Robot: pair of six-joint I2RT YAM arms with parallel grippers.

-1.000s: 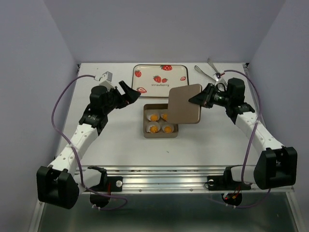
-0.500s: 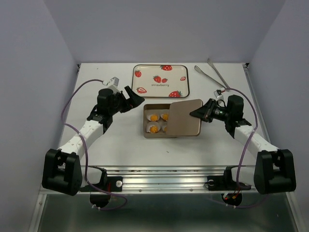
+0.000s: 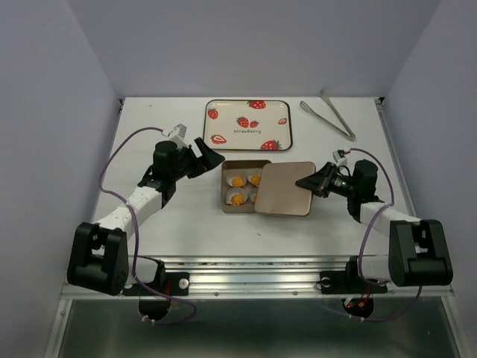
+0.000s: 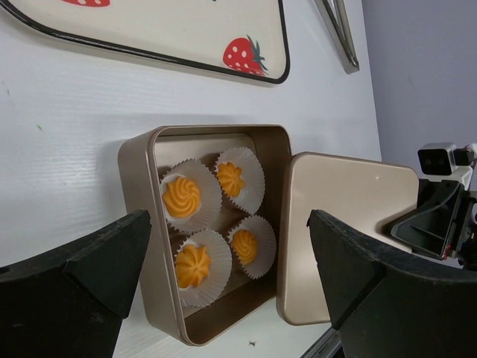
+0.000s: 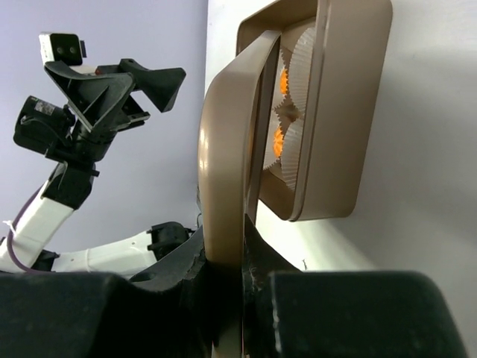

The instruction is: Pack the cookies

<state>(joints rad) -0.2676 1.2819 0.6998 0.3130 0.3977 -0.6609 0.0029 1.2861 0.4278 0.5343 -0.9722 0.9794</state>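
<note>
Table [image 3: 194, 216]: tin [image 3: 225, 188] sits mid-table, between the two arms.

In the tin: four cookies [image 4: 182, 196], two by two, each in its own paper cup [image 4: 205, 181].

Tray [image 3: 231, 112] lies behind the tin, near its far wall and apart from it.

Tongs [image 3: 337, 114] lie at the far right, right of the tray and well apart from the tin.

Lid [image 3: 283, 188] is over the right part of the tin, with its left edge inward of the tin's right wall. Whether it rests on the rim or just above it, cannot tell.

Right gripper [image 3: 302, 181] is right of the lid, and the lid's right edge sits between its fingers.

Left gripper [image 3: 211, 151] is left of the tin and slightly behind it, not touching.
</note>
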